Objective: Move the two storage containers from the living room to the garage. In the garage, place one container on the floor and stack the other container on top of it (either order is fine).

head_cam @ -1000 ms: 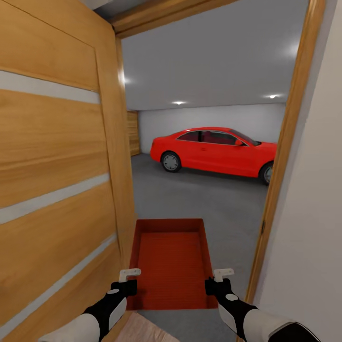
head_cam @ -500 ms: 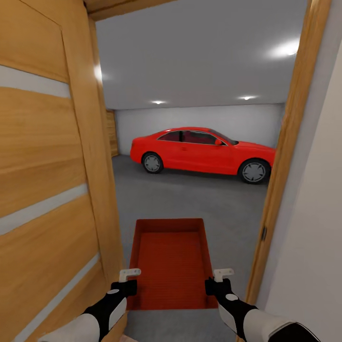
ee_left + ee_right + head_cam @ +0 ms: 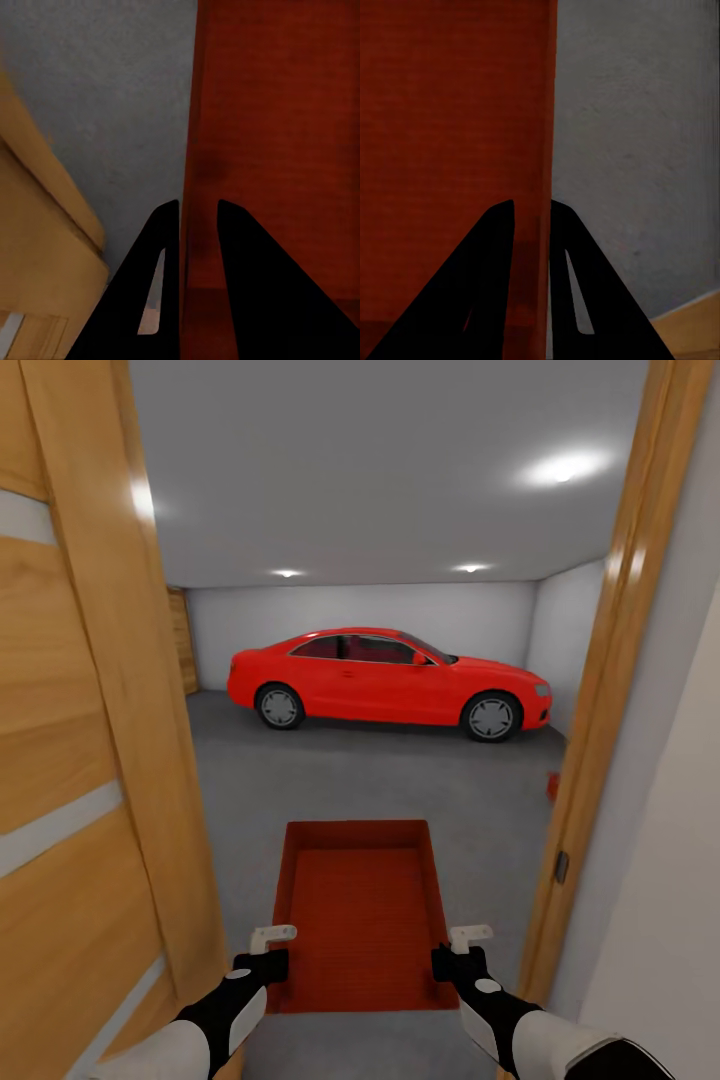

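An orange-red rectangular plastic tub (image 3: 360,910) is held level ahead, its side walls clamped by the left gripper (image 3: 272,950) and right gripper (image 3: 458,952).

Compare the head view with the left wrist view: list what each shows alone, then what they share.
Head view alone: red car, right gripper on the tub's other wall, right door frame.
Left wrist view alone: the dark fingers straddling the thin side wall.
Both: storage container, grey floor, wooden door, left gripper.

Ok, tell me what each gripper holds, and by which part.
Both hold one container: left gripper pinches its left wall, right gripper its right wall.
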You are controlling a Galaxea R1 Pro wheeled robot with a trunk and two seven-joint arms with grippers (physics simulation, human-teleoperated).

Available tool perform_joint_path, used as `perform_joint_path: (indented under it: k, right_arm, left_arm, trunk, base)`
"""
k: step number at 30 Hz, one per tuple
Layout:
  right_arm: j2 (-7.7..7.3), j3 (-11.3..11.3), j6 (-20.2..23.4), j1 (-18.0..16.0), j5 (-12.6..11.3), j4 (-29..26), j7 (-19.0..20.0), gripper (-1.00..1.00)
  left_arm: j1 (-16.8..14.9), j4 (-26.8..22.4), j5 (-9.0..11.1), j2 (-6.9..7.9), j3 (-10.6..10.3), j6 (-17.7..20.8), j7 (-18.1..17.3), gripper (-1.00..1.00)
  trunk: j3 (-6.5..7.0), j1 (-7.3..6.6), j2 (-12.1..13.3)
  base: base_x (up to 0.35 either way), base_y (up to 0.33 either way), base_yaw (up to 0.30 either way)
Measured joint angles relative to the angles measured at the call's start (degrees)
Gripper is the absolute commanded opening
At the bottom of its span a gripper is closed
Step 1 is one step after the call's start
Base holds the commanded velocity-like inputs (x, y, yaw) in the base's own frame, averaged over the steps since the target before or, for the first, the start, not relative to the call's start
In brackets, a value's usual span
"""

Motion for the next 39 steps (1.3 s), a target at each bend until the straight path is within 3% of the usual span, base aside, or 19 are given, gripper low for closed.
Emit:
perform_joint_path:
  k: [18, 29, 39]
  right_arm:
    - [0.01, 0.0, 0.0, 0.0, 0.0, 0.0, 0.0, -1.0]
    - [0.42, 0.5, 0.0, 0.0, 0.2, 0.0, -0.5, -1.0]
    - [0.62, 2.4, -0.1, 0.0, -1.8, 0.1, -0.6, -1.0]
  left_arm:
    - [0.0, 0.0, 0.0, 0.01, 0.0, 0.0, 0.0, -1.0]
    - [0.1, 0.7, 0.8, 0.47, 0.0, -1.0, -0.8, -1.0]
    - [0.1, 0.7, 0.5, 0.67, 0.2, -0.9, -1.2, -1.0]
  trunk:
    - [0.0, 0.01, 0.0]
    - [0.0, 0.03, 0.0]
    - [0.0, 0.03, 0.0]
  base:
    - [0.269, 0.203, -0.269]
    - [0.009, 0.004, -0.007]
    - [0.0, 0.0, 0.0]
